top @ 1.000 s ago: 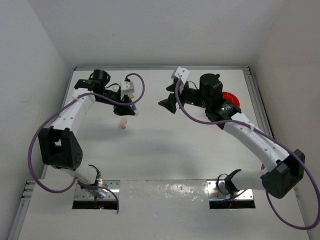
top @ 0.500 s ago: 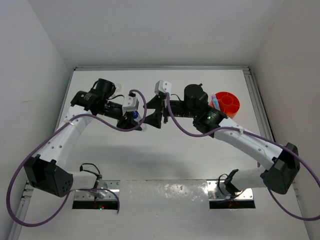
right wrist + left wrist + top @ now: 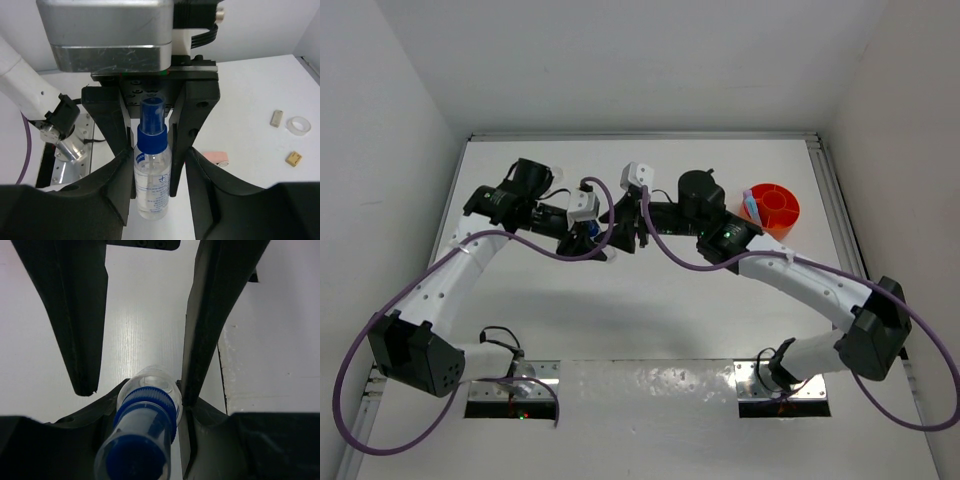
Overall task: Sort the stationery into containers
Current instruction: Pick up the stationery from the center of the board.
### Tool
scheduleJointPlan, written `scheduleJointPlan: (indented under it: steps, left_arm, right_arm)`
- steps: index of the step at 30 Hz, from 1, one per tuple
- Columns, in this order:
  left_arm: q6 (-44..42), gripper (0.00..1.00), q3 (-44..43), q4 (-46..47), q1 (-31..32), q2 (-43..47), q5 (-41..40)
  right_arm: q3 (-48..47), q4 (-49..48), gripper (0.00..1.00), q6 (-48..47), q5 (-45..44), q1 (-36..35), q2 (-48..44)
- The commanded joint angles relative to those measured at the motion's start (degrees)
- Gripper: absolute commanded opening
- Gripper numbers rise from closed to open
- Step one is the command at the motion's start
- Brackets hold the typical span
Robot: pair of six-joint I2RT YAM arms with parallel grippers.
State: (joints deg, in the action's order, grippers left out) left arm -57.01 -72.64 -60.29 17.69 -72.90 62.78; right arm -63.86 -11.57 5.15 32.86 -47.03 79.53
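**Spray bottle poised between both grippers at mid-table**

The left gripper (image 3: pixel 155 392) is clenching the clear plastic spray bottle with a blue cap (image 3: pixel 151 170) around its clear body, low down. That leaves the cap and neck above free for a second grip. The bottle is hanging upright over the middle of the white table (image 3: pixel 240 90), between the two arms.

The right gripper (image 3: pixel 159 161) is facing the left one head-on, and its fingers are bracketing the upper part near the cap, one on each side. One finger appears to be touching the plastic. They are not both pressing on it yet, so this gripper is not gripping yet.

The arrangement looks like a handover. The round orange plastic tub with inner dividers (image 3: pixel 772 208) is sitting on the right arm's side, well apart from the bottle. It is probably easier for the right arm to reach.

Other stationery is lying loose on the table beyond the bottle: a small pink piece (image 3: pixel 215 157), two small beige blocks (image 3: pixel 294 159) and a clear tape ring (image 3: pixel 299 125).

The risk I judge here is timing. If the left fingers are letting go before the right ones are firmly seated, the smooth round body could slip or tilt.
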Motion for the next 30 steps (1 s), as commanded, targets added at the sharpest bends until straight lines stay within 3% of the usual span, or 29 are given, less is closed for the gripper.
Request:
scheduleJointPlan:
  steps: [1,16,21,22,24,30]
  left_arm:
    - [2.0,0.00,0.4,3.9,0.6,2.0,3.0]
    - [4.5,0.00,1.7,7.0,1.5,2.1,1.1]
    - [5.8,0.00,1.6,8.7,1.7,2.3,1.2]
    - [5.8,0.00,1.6,8.8,1.7,2.3,1.1]
    - [5.9,0.00,1.7,9.0,1.7,2.3,1.1]
    - [9.6,0.02,2.6,11.5,1.6,2.9,-0.7]
  right_arm:
    - [-0.9,-3.5,0.44,0.7,0.8,-0.6,0.5]
    - [-2.0,-8.4,0.36,4.5,2.8,-0.6,3.2]
    - [-2.3,-6.8,0.25,4.3,3.3,-0.8,3.4]
    - [-2.2,-6.5,0.12,4.2,3.8,-0.8,3.4]
    - [-1.7,-6.6,0.00,3.9,4.7,-0.8,3.3]
    - [0.6,-7.7,0.00,2.7,5.4,-0.7,1.8]
